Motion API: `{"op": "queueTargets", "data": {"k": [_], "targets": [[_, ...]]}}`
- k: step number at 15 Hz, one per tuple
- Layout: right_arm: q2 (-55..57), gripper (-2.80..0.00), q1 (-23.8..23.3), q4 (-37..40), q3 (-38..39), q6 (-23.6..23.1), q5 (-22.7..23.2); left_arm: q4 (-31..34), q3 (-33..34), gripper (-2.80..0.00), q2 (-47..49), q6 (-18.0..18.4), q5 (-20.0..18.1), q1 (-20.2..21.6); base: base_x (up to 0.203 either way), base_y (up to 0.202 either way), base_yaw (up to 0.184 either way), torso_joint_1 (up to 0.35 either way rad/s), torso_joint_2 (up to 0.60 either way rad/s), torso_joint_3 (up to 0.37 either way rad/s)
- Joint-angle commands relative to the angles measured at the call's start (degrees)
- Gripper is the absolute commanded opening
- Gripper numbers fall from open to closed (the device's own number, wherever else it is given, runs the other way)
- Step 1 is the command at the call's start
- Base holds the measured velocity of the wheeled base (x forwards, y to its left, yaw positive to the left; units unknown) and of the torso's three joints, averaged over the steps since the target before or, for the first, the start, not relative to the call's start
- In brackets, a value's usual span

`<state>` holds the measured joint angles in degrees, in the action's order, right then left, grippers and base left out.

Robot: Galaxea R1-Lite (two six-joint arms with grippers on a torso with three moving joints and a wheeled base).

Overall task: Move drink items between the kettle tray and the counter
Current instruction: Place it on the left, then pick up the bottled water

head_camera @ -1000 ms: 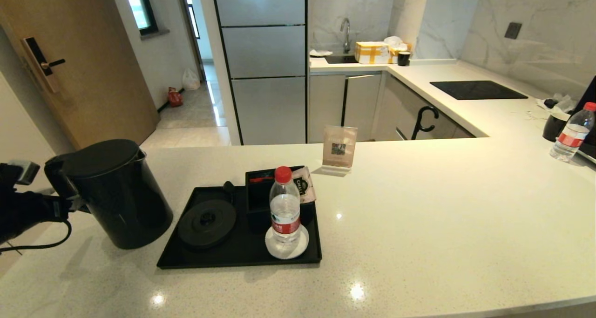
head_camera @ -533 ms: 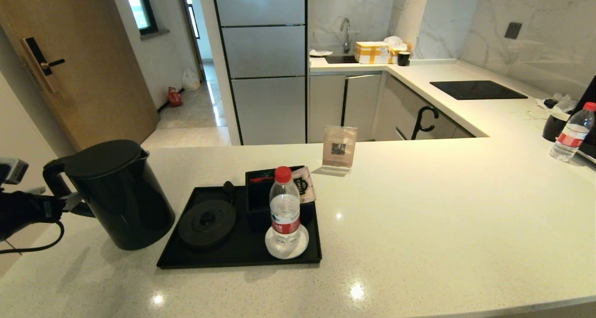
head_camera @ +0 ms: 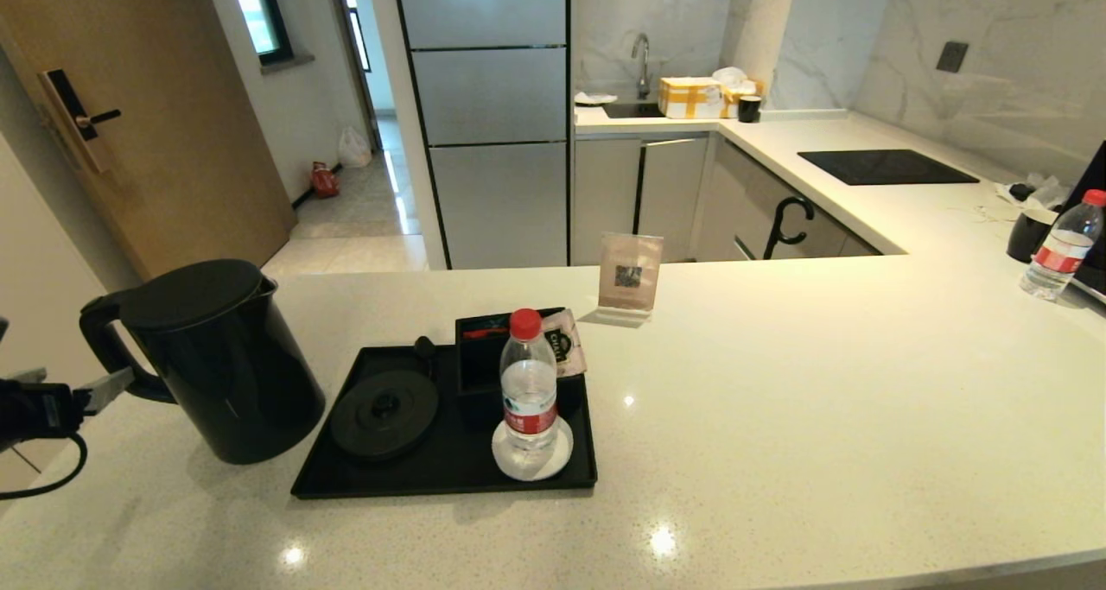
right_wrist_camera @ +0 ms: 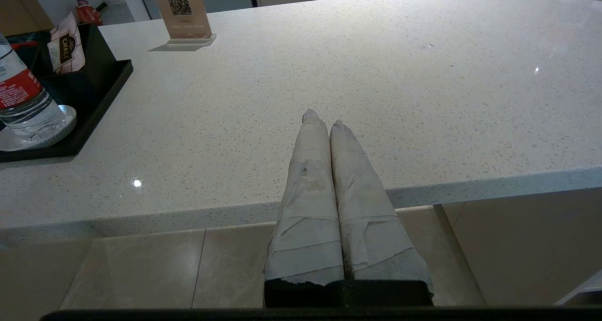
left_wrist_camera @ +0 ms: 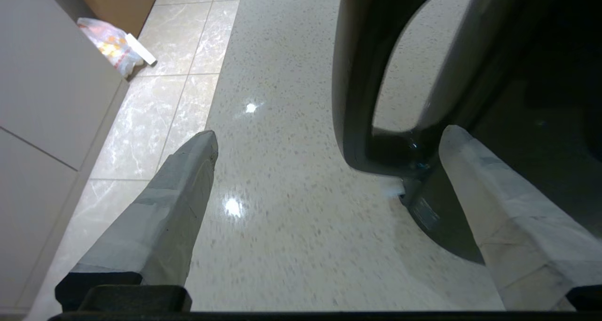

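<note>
Kettle [head_camera: 207, 361] was seen in the head view standing on the table [head_camera: 778, 383], just left of the tray [head_camera: 441, 478]; the bottle [head_camera: 529, 383] stood on the tray's coaster. Left hand [head_camera: 95, 387] was beside the handle. In the left wrist view, its fingers [left_wrist_camera: 183, 189] were spread, released. In the right wrist view, the right hand [right_wrist_camera: 322, 119] was clenched, empty, at the table edge.

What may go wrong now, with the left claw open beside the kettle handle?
1. The open left claw has one finger right at the kettle handle; moving away, it might hook the handle and drag or tip the kettle.
2. The kettle stands on the counter close against the tray rim; a nudge could push it onto the rim.
</note>
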<state>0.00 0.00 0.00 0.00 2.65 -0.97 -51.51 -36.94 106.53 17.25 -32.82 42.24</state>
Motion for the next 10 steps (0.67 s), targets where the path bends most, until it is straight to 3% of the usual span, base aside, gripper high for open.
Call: {"op": "queueTargets", "data": {"k": [1, 2, 3, 6, 8, 10], "targets": [[0.09, -2.80, 0.00, 0.00, 0.09, -0.01, 0.00, -0.29, 3.06, 0.00, -6.03, -1.09, -0.54, 1.40, 0.000, 0.000, 0.000, 0.000, 0.00, 0.000], [0.09, -2.80, 0.00, 0.00, 0.09, -0.01, 0.00, -0.10, 4.71, 0.00, -8.99, -2.08, -0.67, 1.82, 0.000, 0.000, 0.000, 0.000, 0.00, 0.000], [0.09, -2.80, 0.00, 0.00, 0.09, -0.01, 0.00, 0.25, 6.08, -2.80, -10.88, -3.02, -0.72, 2.17, 0.000, 0.000, 0.000, 0.000, 0.00, 0.000], [0.09, -2.80, 0.00, 0.00, 0.09, -0.01, 0.00, 3.97, 9.09, -2.80, -17.38, -6.81, -0.54, 2.87, 0.000, 0.000, 0.000, 0.000, 0.00, 0.000], [0.09, -2.80, 0.00, 0.00, 0.09, -0.01, 0.00, 15.39, 7.54, -2.80, -26.11, -10.91, -0.47, 2.90, 0.000, 0.000, 0.000, 0.000, 0.00, 0.000], [0.09, -2.80, 0.00, 0.00, 0.00, -0.01, 0.00, 34.10, 2.94, -2.80, -40.87, -16.15, -0.54, 2.88, 0.000, 0.000, 0.000, 0.000, 0.00, 0.000]]}}
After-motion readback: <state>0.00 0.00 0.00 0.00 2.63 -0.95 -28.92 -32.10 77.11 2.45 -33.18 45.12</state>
